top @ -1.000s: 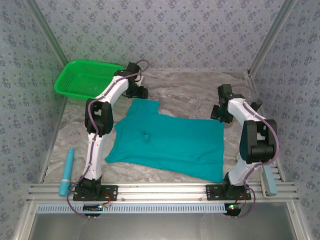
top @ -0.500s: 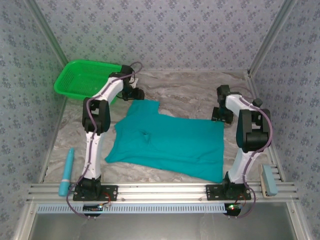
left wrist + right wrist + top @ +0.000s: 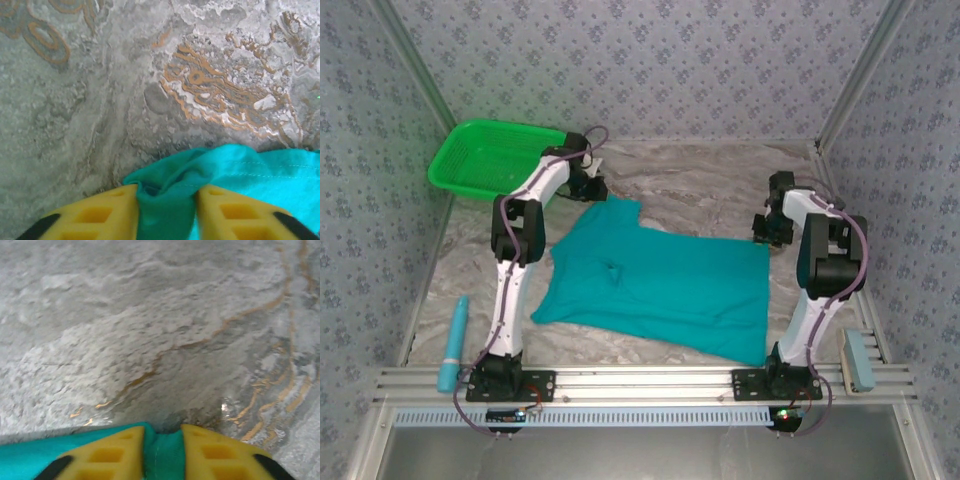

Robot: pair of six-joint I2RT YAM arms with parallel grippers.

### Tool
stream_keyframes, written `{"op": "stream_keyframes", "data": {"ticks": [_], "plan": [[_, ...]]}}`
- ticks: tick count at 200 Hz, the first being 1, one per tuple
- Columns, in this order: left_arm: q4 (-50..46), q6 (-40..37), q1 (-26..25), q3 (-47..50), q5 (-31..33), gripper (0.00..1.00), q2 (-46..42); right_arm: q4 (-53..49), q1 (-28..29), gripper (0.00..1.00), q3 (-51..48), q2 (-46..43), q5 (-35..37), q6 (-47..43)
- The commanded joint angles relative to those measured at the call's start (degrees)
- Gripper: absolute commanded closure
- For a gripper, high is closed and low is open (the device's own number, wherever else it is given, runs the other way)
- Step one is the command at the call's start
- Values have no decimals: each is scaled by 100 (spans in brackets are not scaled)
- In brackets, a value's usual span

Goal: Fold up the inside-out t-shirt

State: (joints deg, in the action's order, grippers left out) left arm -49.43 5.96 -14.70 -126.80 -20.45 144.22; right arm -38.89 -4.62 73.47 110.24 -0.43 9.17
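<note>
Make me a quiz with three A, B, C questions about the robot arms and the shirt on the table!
1. What colour is the t-shirt?
A. Red
B. Teal
C. White

2. Where is the green basket?
A. At the far left corner of the table
B. On top of the t-shirt
C. At the near right edge

3. What are the left arm's fingers doing?
A. Standing wide open above bare table
B. Pinching a fold of the t-shirt
C. Holding the basket

Answers:
1 B: the cloth is blue-green all over.
2 A: the top view shows it in the far left corner, apart from the t-shirt.
3 B: the left wrist view shows cloth bunched between the two yellow fingers.
</note>
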Motion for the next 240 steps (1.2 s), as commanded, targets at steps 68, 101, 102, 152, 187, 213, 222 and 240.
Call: {"op": "stream_keyframes", "data": {"ticks": [68,101,102,152,187,213,222,240], "plan": [[863,-461,204,1199,-885,100,-1394,363,233,100,-147,-1017,-800,-174],[1528,-1190,103,2375,-1402,100,-2301,697,502,100,-733,-1726,-388,-434],[1548,-1218,101,2417,-1401,100,-2332,703,502,100,-740,-1747,-362,-451],[1962,-2499,-35,3449,-1627,100,-3213,767,643,100,-1188,-2089,47,-791],[1800,-3328,11,3708,-1831,100,-3630,1090,667,100,-1648,-2648,77,-927],[1222,-4031,28,4363,-2288,100,-4518,602,708,100,-1967,-3358,84,-761],[1358,-4100,28,4935,-2253,100,-5017,311,701,100,-2081,-3498,181,-514],[2318,-3502,20,6320,-1661,100,-6047,-92,712,96,-2446,-3780,642,749]]}}
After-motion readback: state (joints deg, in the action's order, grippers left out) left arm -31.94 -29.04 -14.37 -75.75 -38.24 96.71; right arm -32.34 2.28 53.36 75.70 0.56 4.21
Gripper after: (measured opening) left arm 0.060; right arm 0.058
